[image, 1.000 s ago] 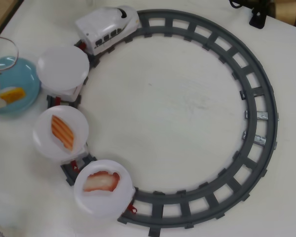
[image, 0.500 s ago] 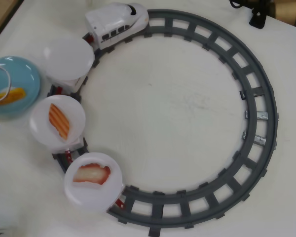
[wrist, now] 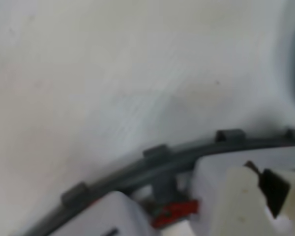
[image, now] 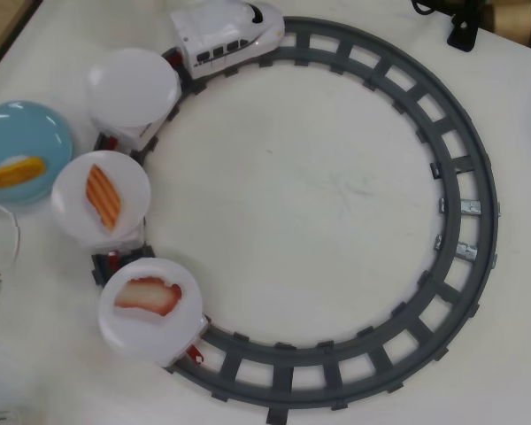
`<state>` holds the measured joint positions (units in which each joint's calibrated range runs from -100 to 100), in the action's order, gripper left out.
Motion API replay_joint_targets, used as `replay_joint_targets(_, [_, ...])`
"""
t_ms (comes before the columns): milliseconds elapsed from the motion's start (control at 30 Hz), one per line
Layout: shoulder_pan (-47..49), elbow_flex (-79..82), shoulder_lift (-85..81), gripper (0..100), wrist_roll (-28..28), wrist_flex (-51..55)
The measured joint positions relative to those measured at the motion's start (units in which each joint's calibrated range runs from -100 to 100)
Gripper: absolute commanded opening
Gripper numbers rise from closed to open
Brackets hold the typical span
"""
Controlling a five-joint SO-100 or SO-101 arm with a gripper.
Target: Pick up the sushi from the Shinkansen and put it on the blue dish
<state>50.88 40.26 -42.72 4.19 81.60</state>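
- Fingers can't be made out for certain: a blurred white block with a black notch sits at the bottom right of the wrist view, so whether they are open or closed, cannot tell.
- Overhead view: only a faint curved bit of the arm shows at the left edge, cut off.
- Sushi point(image: 15, 170) lies on the blue dish point(image: 44, 133), left of the track point(image: 478, 177).
- Shinkansen point(image: 226, 34) sits at the top of the gray loop, three white plates trailing down the left side.
- First white plate point(image: 133, 87) is bare; striped piece point(image: 103, 197) on the second, red-and-white piece point(image: 148, 296) on the third.
- Second plate sits just beside the dish rim.
- Black clamp point(image: 465, 22) at top right, partly cut off.
- Wrist view alone shows a close, blurred track rail point(wrist: 157, 160), a red coupler point(wrist: 174, 212) and white car bodies; a sliver of blue at its right edge.
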Motion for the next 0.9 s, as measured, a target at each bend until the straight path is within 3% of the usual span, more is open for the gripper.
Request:
replay_joint_targets(533, [0.0, 35.5, -17.8, 3, 0.1, -20.3])
replay_joint_targets(900, [0.0, 50.6, -36.9, 3, 0.1, -22.4])
